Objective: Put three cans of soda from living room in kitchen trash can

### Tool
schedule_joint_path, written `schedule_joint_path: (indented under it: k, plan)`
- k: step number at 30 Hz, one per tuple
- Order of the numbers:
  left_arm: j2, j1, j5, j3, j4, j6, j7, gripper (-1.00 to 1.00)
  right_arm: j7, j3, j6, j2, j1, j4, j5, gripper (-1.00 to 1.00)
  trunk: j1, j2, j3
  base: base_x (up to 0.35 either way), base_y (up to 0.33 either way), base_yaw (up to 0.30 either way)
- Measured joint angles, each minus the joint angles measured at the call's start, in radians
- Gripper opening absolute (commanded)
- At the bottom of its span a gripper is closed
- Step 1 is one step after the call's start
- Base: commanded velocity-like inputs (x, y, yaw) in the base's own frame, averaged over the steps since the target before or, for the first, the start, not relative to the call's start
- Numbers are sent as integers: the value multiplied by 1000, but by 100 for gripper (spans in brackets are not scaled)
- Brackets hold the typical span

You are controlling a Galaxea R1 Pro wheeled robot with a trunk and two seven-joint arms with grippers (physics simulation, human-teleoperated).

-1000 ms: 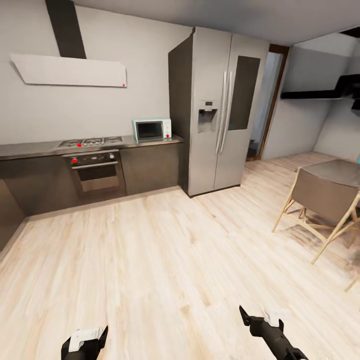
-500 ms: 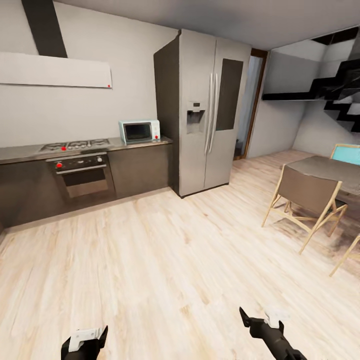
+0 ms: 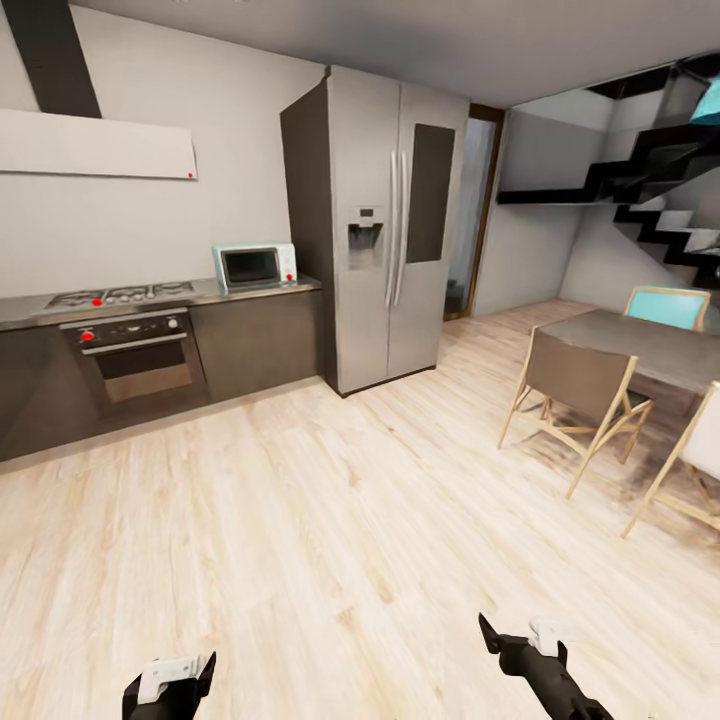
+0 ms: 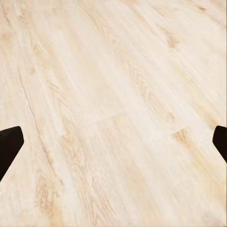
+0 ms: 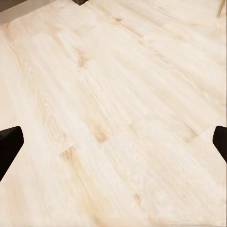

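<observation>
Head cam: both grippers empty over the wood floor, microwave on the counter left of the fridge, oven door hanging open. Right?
One error: the oven door is closed, flush under the hob, as the head view shows. The rest holds: the left gripper and right gripper are empty over the wood floor, and the microwave sits on the counter left of the fridge.

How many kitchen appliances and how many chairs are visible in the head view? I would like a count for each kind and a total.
Fridge: 1
Microwave: 1
Oven with stovetop: 1
Range hood: 1
Chairs: 3
Total: 7
</observation>
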Motion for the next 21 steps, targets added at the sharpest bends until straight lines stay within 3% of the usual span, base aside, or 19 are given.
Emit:
schedule_joint_path:
  k: [21]
  plan:
    - [1, 1, 0, -1, 0, -4, 0, 100, 0, 0, -1, -3, 0, 0, 0, 100, 0, 0, 25, -100, -266, -193]
